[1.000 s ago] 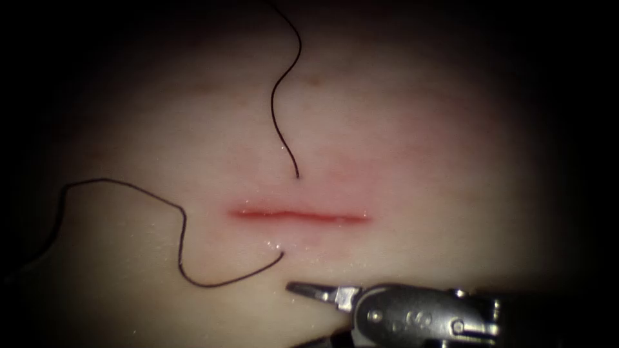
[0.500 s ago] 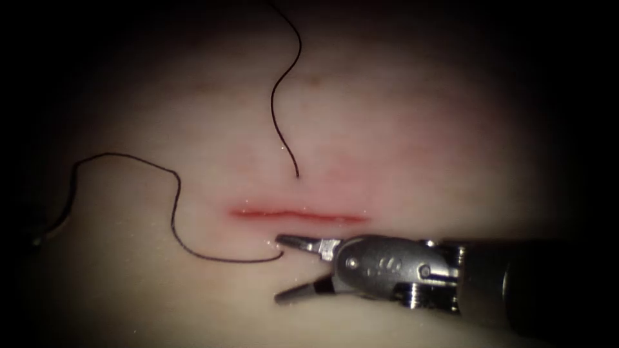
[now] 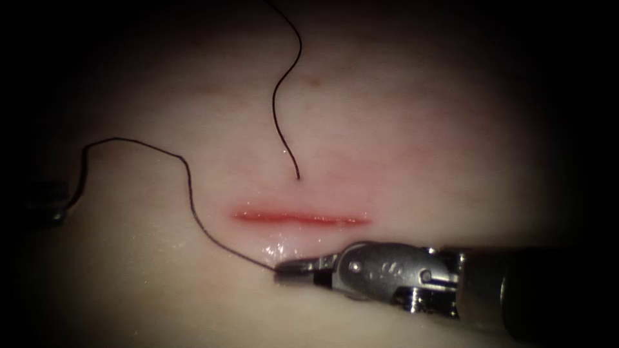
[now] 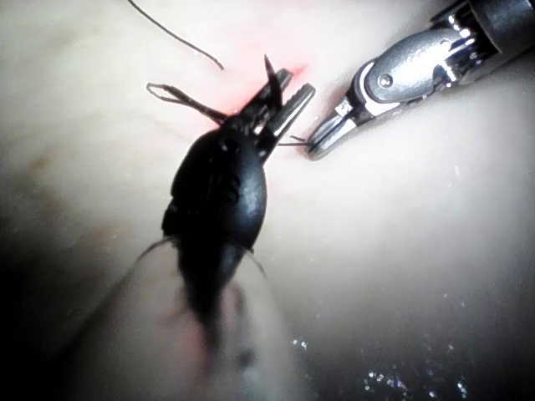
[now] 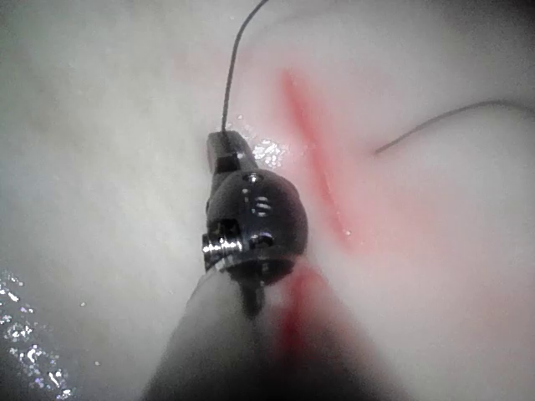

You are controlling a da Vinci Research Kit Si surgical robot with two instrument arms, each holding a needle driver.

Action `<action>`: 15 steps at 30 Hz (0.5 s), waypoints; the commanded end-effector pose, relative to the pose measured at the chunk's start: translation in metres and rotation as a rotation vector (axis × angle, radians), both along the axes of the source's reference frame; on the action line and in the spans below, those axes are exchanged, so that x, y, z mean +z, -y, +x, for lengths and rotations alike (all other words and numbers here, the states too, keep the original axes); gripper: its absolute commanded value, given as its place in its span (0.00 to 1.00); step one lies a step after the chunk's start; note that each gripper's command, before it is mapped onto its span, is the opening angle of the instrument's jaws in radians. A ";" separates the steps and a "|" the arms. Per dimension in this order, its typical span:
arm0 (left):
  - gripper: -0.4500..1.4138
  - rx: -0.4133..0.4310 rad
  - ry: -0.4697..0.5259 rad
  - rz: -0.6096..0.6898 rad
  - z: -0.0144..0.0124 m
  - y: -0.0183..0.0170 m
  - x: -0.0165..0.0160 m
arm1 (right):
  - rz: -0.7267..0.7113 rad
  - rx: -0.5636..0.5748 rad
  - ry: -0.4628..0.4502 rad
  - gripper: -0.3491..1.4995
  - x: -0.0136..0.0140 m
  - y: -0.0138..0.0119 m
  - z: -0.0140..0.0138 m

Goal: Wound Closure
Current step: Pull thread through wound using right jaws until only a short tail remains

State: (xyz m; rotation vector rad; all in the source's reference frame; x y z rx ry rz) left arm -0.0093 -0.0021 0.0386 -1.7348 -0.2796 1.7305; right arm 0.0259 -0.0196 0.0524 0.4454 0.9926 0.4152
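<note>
Having closed since before, right tool [image 3: 287,270] grips thread [image 3: 193,200].

We find the right tool [image 3: 293,270] closed on the thread [image 3: 189,187] at six o'clock, just below the cut [image 3: 300,218] that crosses the tissue [image 3: 419,129] centre, that thread trailing off toward nine o'clock, while another strand [image 3: 278,122] runs from the cut toward twelve.

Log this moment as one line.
right hand shut on thread just below cut | left hand far left of cut, thread runs to it, hold unclear | needle position unclear
</note>
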 end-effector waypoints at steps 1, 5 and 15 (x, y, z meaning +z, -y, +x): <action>0.00 -0.001 -0.003 -0.003 -0.0006 0.0009 0.0009 | 0.013 -0.017 -0.016 0.00 -0.0013 0.0024 0.0008; 0.00 -0.010 -0.015 -0.016 -0.0010 0.0018 0.0015 | 0.025 -0.061 -0.082 0.00 -0.0060 0.0064 0.0025; 0.00 -0.007 -0.010 -0.034 -0.0017 0.0029 0.0010 | -0.026 0.004 -0.230 0.48 -0.0137 0.0090 0.0087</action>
